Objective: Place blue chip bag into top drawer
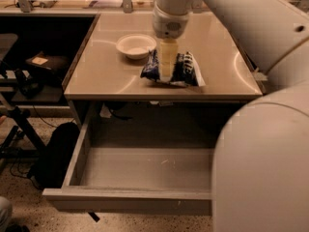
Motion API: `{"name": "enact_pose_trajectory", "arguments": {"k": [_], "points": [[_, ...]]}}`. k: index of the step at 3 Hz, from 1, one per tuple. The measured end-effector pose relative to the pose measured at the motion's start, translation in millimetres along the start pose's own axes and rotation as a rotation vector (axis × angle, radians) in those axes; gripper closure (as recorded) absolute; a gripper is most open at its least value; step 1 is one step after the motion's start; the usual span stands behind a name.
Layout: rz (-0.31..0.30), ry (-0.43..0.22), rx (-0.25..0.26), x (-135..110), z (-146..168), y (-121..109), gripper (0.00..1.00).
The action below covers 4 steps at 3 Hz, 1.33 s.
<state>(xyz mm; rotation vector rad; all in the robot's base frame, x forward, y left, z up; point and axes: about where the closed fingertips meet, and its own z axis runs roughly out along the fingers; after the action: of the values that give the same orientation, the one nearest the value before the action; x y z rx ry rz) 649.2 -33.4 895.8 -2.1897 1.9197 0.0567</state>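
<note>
Blue chip bag (187, 69) lies left-right under pincer (167, 74).

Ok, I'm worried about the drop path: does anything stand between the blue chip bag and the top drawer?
Nothing visible does. The gripper is at the middle of the blue chip bag near the table's front edge, the top drawer open below. The white bowl sits behind the bag. The arm hides the drawer's right part.

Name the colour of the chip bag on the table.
The bag is dark blue with white lettering, camera view; the gripper covers its middle.
</note>
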Motion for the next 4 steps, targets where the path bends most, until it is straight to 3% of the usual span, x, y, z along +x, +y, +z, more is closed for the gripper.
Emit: {"name": "enact_pose_trajectory", "arguments": {"k": [1, 2, 3, 4], "points": [[0.048, 0.028, 0.169, -32, -6, -70, 0.0], [0.048, 0.023, 0.187, -38, -7, -76, 0.0], [0.077, -0.056, 0.105, 1, 6, -63, 0.0], [0.141, -0.24, 0.037, 60, 13, -51, 0.0]]}}
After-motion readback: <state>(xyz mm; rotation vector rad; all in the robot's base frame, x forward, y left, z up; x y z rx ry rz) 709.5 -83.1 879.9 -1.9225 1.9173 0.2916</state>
